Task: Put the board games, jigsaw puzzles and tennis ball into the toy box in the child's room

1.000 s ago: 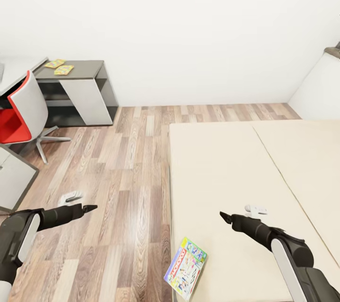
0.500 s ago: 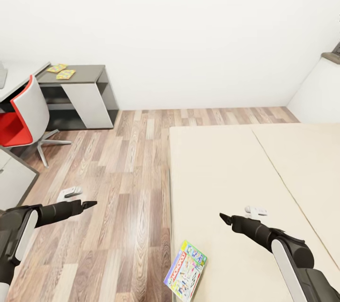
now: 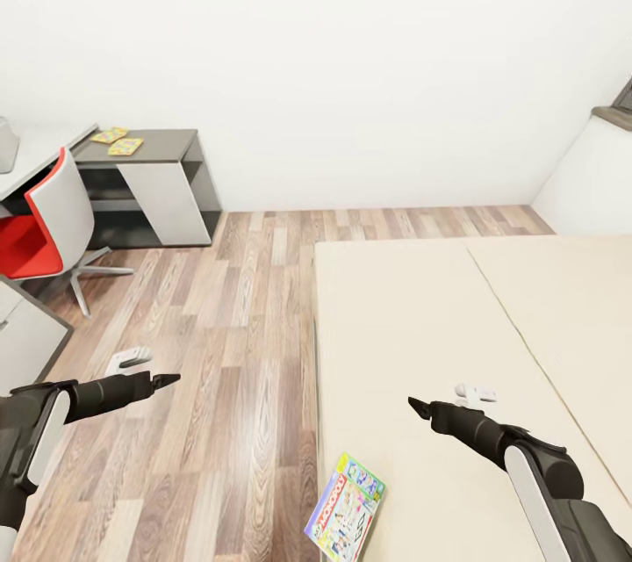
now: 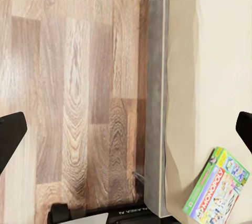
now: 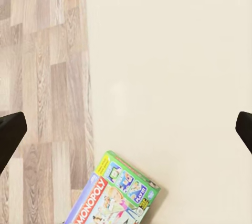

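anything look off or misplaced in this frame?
One thing: the board game lies askew at the bed edge nearest the robot, one corner poking out past the mattress over the wood floor. The two jigsaw puzzles lie flat on the dark desk section. Nothing spilled or damaged.

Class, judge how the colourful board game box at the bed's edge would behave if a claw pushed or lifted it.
The board game looks thin, flat and rigid, so probably light and stiff. It overhangs the bed edge, so a push might tip it onto the floor. Its glossy cover may slip.
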Available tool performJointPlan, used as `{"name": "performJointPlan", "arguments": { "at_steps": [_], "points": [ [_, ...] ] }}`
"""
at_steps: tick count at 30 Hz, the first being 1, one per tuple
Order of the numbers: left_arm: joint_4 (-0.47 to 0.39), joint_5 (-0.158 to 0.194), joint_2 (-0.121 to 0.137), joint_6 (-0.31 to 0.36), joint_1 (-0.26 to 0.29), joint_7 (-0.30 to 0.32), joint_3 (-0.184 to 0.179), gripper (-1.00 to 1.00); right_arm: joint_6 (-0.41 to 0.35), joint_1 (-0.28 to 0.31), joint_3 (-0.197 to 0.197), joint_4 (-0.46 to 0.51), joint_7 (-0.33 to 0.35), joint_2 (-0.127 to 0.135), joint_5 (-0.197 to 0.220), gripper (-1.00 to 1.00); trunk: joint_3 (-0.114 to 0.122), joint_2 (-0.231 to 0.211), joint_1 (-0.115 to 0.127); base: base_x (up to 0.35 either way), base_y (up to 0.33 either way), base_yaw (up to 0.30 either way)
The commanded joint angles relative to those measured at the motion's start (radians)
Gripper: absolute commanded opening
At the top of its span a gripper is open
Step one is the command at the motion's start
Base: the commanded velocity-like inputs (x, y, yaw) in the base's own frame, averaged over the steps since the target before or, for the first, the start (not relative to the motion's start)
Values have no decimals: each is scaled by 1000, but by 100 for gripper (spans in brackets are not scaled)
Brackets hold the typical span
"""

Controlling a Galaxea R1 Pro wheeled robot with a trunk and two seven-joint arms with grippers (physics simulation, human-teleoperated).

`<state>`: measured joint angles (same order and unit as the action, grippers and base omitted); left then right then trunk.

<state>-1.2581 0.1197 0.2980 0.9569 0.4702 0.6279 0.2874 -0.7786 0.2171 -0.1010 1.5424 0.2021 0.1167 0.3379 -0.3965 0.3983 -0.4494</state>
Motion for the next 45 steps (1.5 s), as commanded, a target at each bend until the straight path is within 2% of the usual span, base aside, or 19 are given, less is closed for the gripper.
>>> {"name": "performJointPlan", "arguments": {
  "at_steps": [1, 45],
  "points": [
    [0, 8, 0, 8, 1, -2, 1, 100, -5, 1, -2, 1, 7, 0, -4, 100, 0, 2, -1, 0, 0, 0],
    [0, 9, 0, 7, 1, -1, 0, 100, -4, 1, -1, -1, 8, -1, -2, 100, 72, 2, -1, 0, 0, 0]
  ]
}}
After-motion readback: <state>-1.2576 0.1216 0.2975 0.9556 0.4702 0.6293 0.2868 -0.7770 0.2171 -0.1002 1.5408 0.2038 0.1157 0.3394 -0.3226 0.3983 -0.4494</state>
